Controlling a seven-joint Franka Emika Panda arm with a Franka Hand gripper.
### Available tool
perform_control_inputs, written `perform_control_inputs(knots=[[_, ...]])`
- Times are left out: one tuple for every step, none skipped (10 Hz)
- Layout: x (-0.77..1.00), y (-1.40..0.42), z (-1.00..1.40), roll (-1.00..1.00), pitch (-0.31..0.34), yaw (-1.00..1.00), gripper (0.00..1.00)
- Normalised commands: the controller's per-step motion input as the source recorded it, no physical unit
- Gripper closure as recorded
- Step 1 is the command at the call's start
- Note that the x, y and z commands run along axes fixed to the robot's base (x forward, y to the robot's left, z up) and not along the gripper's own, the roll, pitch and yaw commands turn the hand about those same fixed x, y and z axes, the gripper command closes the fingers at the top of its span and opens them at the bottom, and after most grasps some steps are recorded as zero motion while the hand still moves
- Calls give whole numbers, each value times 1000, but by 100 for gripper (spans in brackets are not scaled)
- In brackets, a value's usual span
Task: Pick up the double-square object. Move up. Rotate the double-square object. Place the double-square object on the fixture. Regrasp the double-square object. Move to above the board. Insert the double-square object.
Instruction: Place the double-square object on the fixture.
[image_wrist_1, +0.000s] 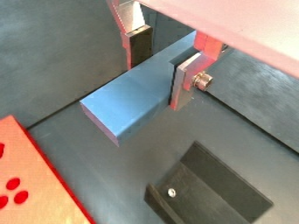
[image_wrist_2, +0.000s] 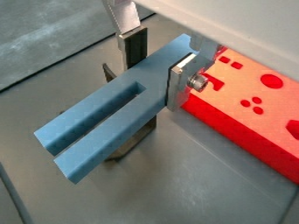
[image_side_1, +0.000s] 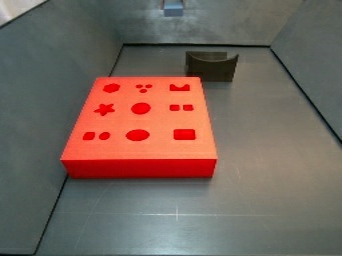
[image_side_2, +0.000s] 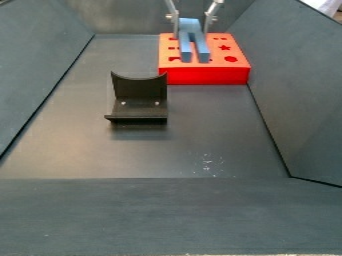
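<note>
While it hangs high above the floor, the gripper (image_wrist_2: 149, 68) pinches one double-square object (image_wrist_2: 111, 121). One board (image_side_1: 139, 125) and one fixture (image_side_2: 135, 97) lie below.

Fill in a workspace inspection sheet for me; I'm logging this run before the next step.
Surface: dark grey floor, bare.
Job's things: double-square object held off the floor; fixture vacant; board flat, no peg seen in its holes.
Clutter: nothing seen.
Gripper: gripper shut on the double-square object, raised, at the top of one side view.
Cables: nothing seen.
Surroundings: grey walls around the floor.
</note>
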Motion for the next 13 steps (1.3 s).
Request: perform_control_inputs(knots=[[950, -76, -9, 118, 156, 48, 100], [820, -44, -5, 119, 150, 46, 100], [723, -28, 0, 120, 153, 45, 100], [630, -23, 2, 119, 159, 47, 100], [543, -20, 1, 119, 159, 50, 100], [428, -17, -5, 119, 159, 50, 100], [914, -160, 164, -1000, -6, -27, 100], [860, -156, 160, -1000, -3, -27, 100], [726, -35, 87, -1000, 9, -44, 100], [638, -3, 33, -1000, 22, -46, 100], [563, 11, 8, -1000, 37, -49, 100], [464, 32, 9, -1000, 58, -55, 100], [387, 38, -3, -1000, 72, -61, 100]])
